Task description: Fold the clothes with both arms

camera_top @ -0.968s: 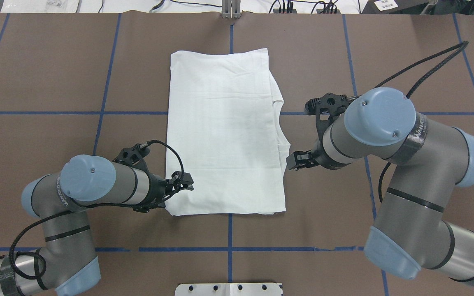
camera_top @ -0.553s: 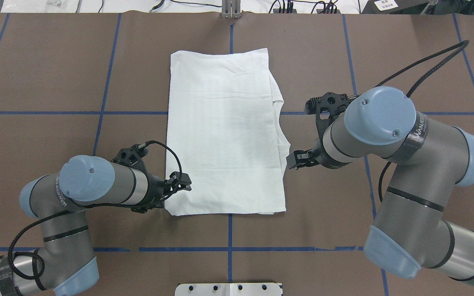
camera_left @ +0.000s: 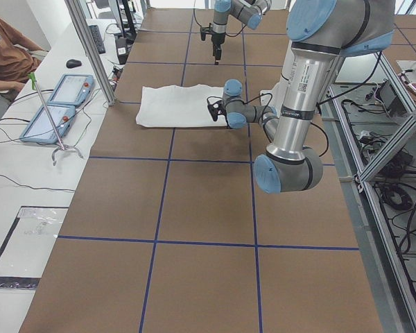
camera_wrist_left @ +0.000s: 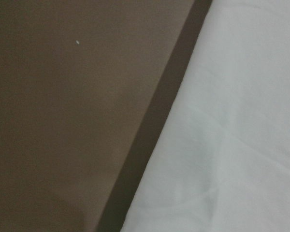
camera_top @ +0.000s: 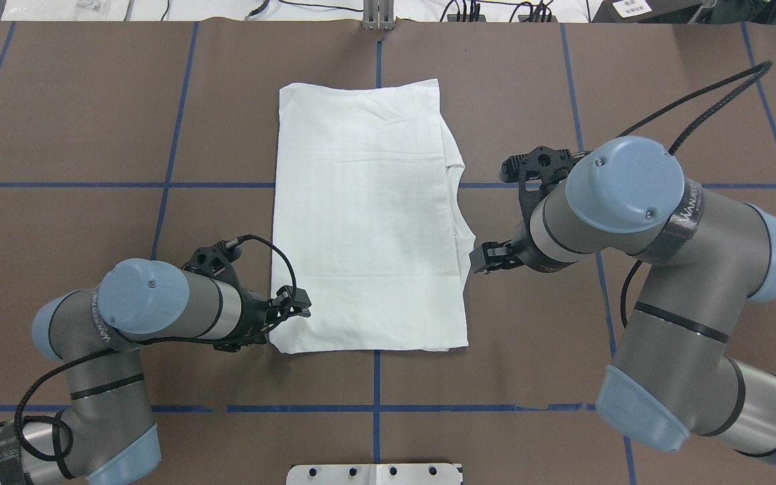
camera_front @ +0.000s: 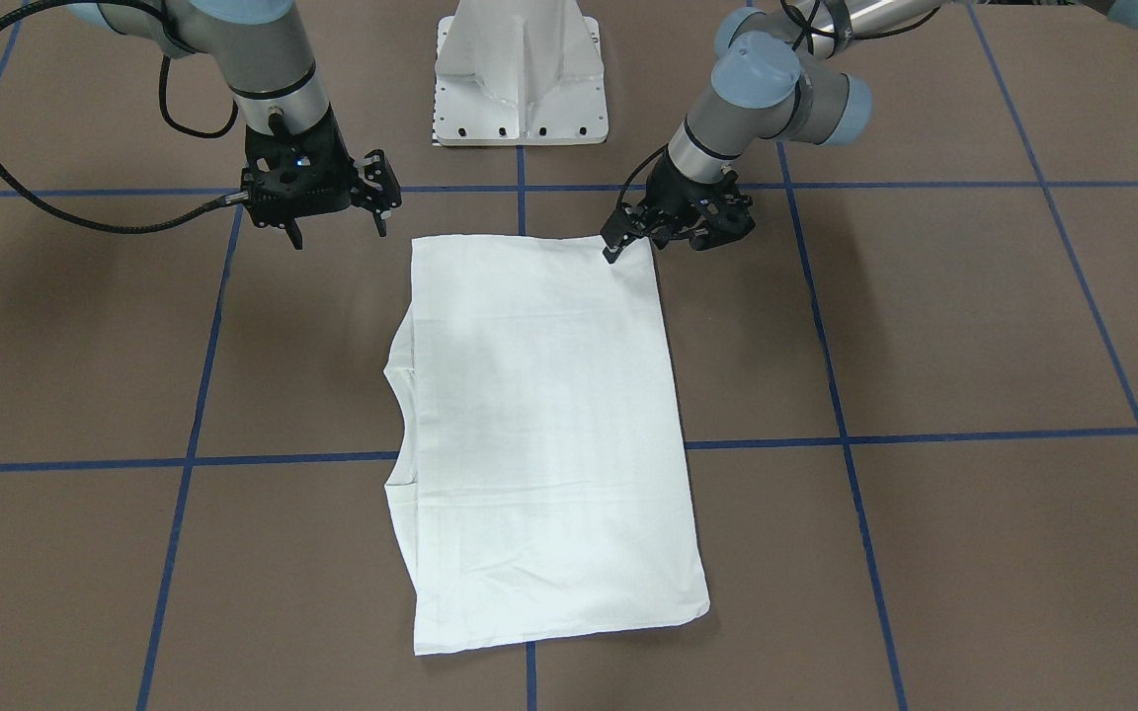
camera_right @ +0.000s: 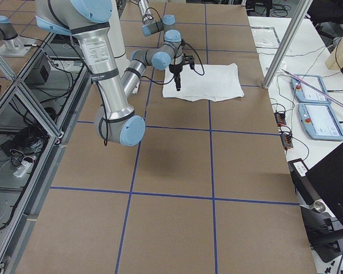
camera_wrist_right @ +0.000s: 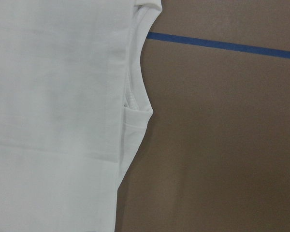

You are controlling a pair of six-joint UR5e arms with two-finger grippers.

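Shirt (camera_top: 368, 222) lies folded into a long rectangle; crosswise folds probably remain; right gripper (camera_front: 337, 229) hangs jaws spread; left gripper (camera_top: 296, 306) jaws unclear.

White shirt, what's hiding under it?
Under the white shirt lies the brown table. Blue tape lines slip beneath it and come out again. More shirt layers peek out at the collar side; whatever else it covers can't be seen.
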